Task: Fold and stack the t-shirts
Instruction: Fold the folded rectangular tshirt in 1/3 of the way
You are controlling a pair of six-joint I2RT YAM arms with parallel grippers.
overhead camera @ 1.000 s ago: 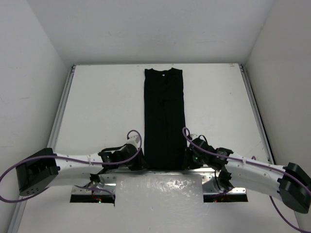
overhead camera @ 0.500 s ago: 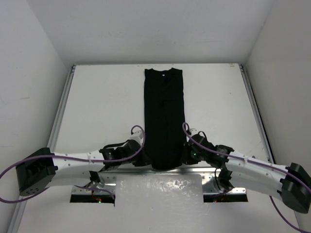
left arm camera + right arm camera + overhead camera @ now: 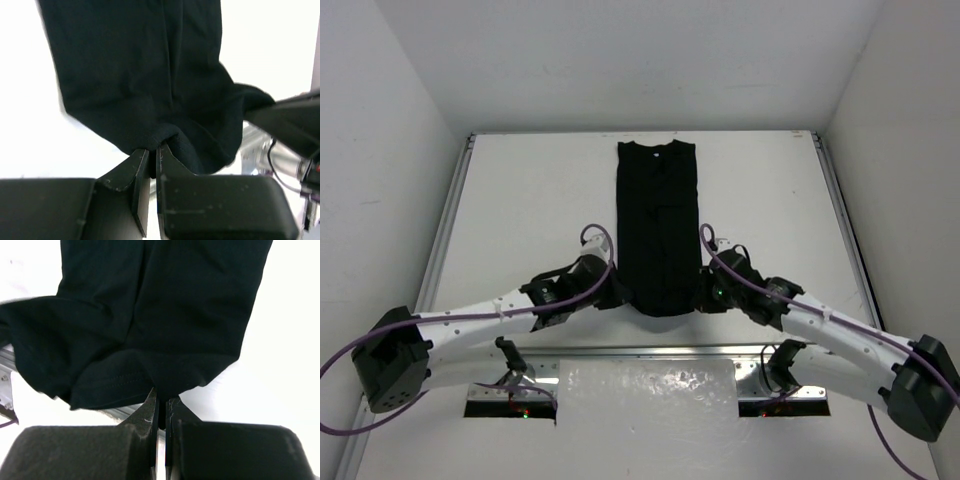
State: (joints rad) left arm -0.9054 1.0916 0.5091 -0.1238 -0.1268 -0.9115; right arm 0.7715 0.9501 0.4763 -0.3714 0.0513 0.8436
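Note:
The black t-shirt [image 3: 658, 220] lies as a long narrow strip down the middle of the white table, neck at the far end. My left gripper [image 3: 617, 297] is shut on its near left corner, and my right gripper [image 3: 702, 297] is shut on its near right corner. The near hem is lifted and sags between them. In the left wrist view the gripper [image 3: 153, 150] pinches the t-shirt [image 3: 140, 70]. In the right wrist view the gripper [image 3: 161, 400] pinches the hem of the t-shirt [image 3: 165, 305].
The white table [image 3: 520, 210] has raised metal rails along its left side [image 3: 445, 240] and right side [image 3: 845, 240]. A metal strip [image 3: 650, 352] and a clear plastic sheet [image 3: 648, 392] lie at the near edge between the arm bases. White walls enclose the area.
Both grippers have moved away from the near edge toward the far end, carrying the shirt's near hem with them. The hem now sits farther up the table.

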